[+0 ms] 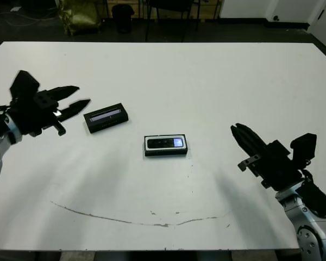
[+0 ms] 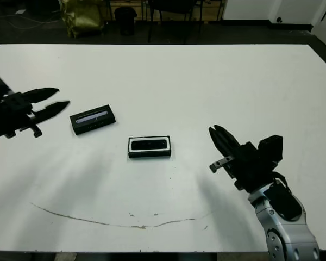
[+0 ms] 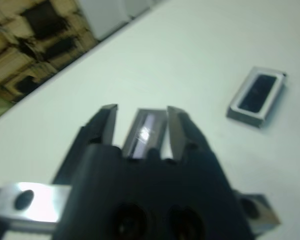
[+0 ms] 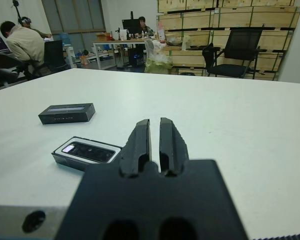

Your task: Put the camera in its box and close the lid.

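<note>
The box (image 1: 165, 153), a shallow black tray with white lining, sits at mid-table with the camera (image 1: 162, 143) lying inside it, bluish patch toward the right. The lid (image 1: 106, 117), black with a pale stripe, lies flat to the box's left and slightly farther back. My left gripper (image 1: 82, 95) hovers open just left of the lid, which shows beyond its fingers (image 3: 107, 122) in the left wrist view. My right gripper (image 1: 237, 129) is shut and empty, to the right of the box (image 4: 87, 152), pointing past it.
A thin dark mark (image 1: 136, 220) curves across the table near its front edge. Beyond the far edge stand chair legs and a yellow bag (image 1: 79, 13). A person (image 4: 22, 42) sits at a desk far behind.
</note>
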Action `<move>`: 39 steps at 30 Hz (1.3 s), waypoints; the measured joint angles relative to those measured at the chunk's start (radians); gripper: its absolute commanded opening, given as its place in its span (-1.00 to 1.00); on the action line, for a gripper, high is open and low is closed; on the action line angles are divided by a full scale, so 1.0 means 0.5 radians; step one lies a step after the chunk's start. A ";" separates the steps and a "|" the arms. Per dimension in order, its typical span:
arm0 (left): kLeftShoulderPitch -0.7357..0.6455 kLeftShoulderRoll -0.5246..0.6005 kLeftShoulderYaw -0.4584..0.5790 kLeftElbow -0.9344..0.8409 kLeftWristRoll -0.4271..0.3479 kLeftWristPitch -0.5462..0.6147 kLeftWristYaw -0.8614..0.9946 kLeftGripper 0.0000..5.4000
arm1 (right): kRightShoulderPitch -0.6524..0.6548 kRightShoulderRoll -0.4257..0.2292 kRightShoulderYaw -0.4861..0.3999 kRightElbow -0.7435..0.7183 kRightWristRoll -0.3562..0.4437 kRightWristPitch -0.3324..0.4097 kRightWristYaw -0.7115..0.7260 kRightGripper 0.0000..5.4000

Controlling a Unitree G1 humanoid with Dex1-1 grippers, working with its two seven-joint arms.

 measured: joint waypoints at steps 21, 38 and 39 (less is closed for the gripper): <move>-0.516 -0.074 -0.235 1.109 0.197 -0.514 -0.740 0.99 | 0.007 -0.036 0.003 0.044 0.105 0.000 0.031 -1.00; -0.701 -0.194 -0.174 1.554 0.336 -0.483 -0.499 0.99 | 0.047 -0.069 0.008 0.085 0.124 -0.009 0.037 -1.00; -0.714 -0.196 -0.178 1.584 0.350 -0.495 -0.499 0.99 | 0.049 -0.071 0.008 0.084 0.126 -0.008 0.030 -1.00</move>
